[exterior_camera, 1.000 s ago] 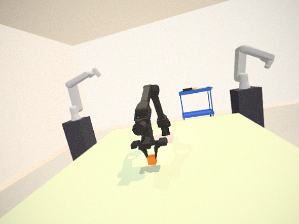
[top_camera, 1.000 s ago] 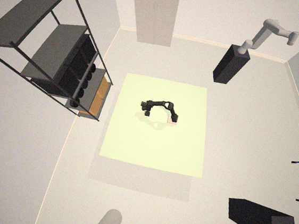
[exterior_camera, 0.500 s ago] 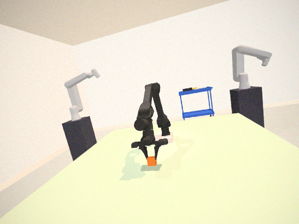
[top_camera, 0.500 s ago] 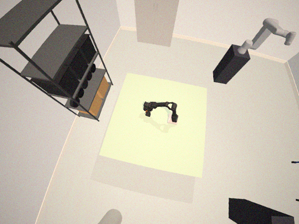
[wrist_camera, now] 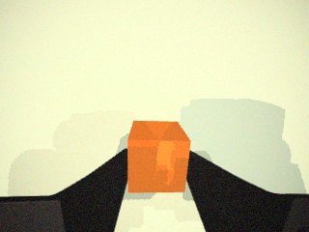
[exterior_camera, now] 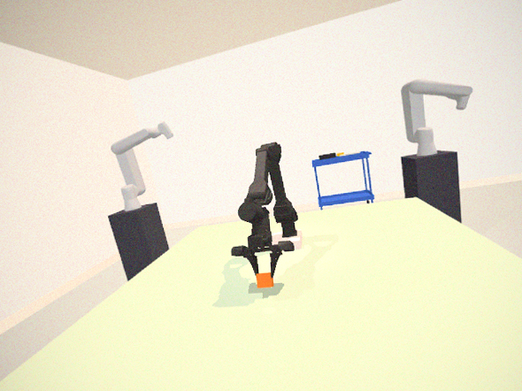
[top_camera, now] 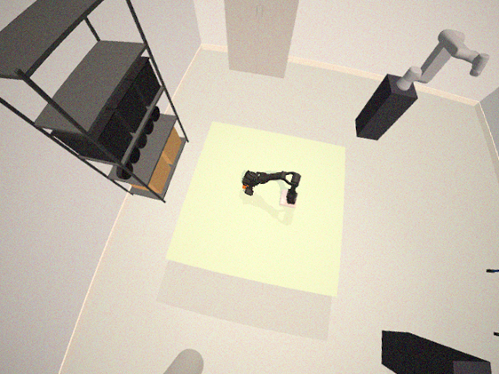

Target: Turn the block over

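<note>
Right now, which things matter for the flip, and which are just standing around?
In the job:
- orange block, pinched in the gripper
- green table top

Standing around:
- blue cart
- two grey arms on dark pedestals
- shelving rack

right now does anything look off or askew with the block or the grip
Nothing stands out. The orange block sits squarely between the gripper fingers, clamped on two opposite sides, at or just above the green table. It shows no damage, and nothing is spilled.

black arm (top_camera: 271, 176), pale green table (top_camera: 228, 246), shelving (top_camera: 93, 100)
</note>
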Controlling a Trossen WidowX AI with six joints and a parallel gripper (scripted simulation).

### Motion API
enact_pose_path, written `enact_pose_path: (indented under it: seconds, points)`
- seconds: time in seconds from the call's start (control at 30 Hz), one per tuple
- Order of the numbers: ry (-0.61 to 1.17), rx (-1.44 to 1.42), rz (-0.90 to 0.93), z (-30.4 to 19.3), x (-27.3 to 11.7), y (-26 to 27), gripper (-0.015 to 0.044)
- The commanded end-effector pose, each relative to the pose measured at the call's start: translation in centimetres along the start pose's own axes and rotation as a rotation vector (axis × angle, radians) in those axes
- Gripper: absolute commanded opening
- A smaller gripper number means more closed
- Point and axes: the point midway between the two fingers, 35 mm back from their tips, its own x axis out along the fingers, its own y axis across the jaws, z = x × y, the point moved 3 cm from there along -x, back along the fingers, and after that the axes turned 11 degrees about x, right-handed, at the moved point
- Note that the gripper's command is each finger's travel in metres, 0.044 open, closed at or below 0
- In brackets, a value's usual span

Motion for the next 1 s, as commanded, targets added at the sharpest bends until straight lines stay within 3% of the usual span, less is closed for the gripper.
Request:
enact_pose_path:
  seconds: [0.0,0.97]
  points:
    - [-0.026,-0.005,0.008,0.2,-0.3,0.1,0.0000]
    - [-0.438,0.000,0.089,-2.1,3.3,-0.5,0.0000]
